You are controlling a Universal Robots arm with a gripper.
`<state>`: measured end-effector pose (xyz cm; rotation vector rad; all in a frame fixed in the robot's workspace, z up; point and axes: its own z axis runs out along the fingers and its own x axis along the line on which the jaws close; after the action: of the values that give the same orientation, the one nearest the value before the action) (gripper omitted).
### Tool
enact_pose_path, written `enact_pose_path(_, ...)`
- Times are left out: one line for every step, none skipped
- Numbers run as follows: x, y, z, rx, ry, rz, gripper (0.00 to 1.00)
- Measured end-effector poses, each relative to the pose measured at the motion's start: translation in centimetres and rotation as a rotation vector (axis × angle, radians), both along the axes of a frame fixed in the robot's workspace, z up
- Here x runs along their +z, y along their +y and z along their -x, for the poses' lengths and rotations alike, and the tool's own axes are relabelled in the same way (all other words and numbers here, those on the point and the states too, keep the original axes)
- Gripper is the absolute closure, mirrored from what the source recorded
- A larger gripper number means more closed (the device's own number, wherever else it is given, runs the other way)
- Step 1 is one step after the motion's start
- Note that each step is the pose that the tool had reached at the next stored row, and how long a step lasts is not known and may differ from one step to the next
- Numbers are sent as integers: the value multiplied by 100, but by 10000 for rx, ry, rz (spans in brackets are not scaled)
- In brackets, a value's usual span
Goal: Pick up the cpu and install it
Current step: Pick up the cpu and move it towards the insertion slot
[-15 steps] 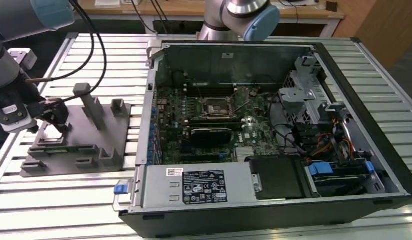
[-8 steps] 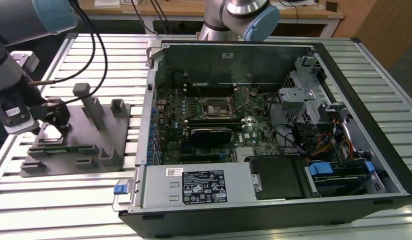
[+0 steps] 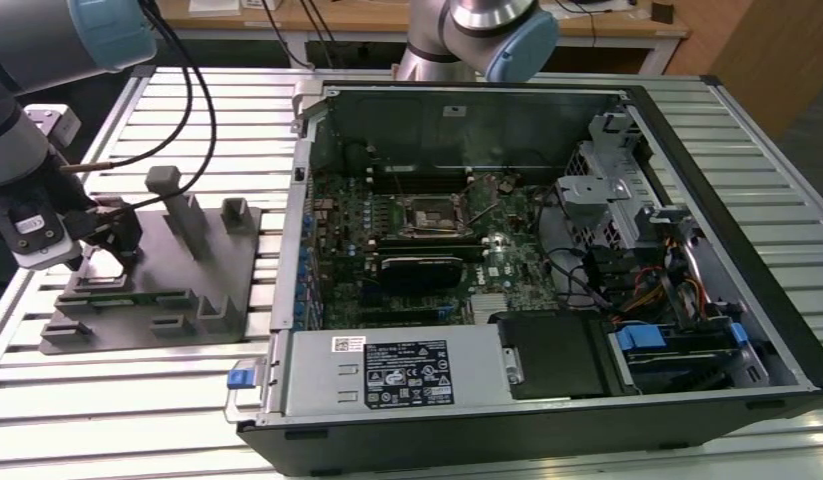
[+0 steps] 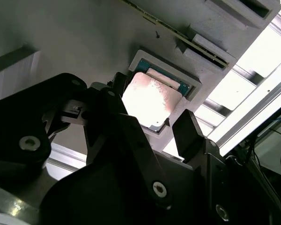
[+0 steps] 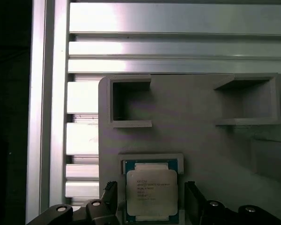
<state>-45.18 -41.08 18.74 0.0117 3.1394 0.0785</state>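
Silver-topped cpu sits flat in its recess on grey fixture plate, gripper open w/ fingers either side, not touching it.

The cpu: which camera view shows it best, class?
The first wrist view: the cpu lies face-on in its fixture pocket, inside the open tool. The second wrist view shows it slanted, glare-washed; in the exterior view it is too small to tell.

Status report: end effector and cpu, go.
End effector open, straddling cpu. Chip sits in recess of grey fixture plate, not lifted. Nothing over it.
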Motion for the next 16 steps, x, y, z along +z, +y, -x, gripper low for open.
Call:
enact_pose_path(-6, 1, 0, 14, -1, 1, 33)
enact_pose_path(-11, 2, 0, 25, -1, 0, 33)
enact_pose_path(-18, 3, 0, 34, -4, 0, 33)
enact_pose_path(-24, 4, 0, 40, -6, 1, 33)
enact_pose_path(-30, 4, 0, 44, -8, 1, 33)
enact_pose_path(-38, 5, 0, 48, -11, 1, 33)
enact_pose_path(-45, 5, 0, 50, -13, 1, 33)
enact_pose_path(-53, 5, 0, 51, -14, 1, 34)
enact_pose_path(-57, 5, 1, 52, -14, 1, 40)
enact_pose_path(-57, 5, 1, 52, -12, 2, 40)
enact_pose_path(-57, 5, 1, 52, -12, 2, 46)
enact_pose_path(-57, 5, 1, 52, -12, 2, 46)
enact_pose_path(-57, 5, 0, 52, -13, 2, 46)
enact_pose_path(-58, 5, 0, 52, -14, 1, 46)
enact_pose_path(-58, 5, 0, 52, -15, 1, 46)
enact_pose_path(-58, 5, 0, 52, -15, 1, 46)
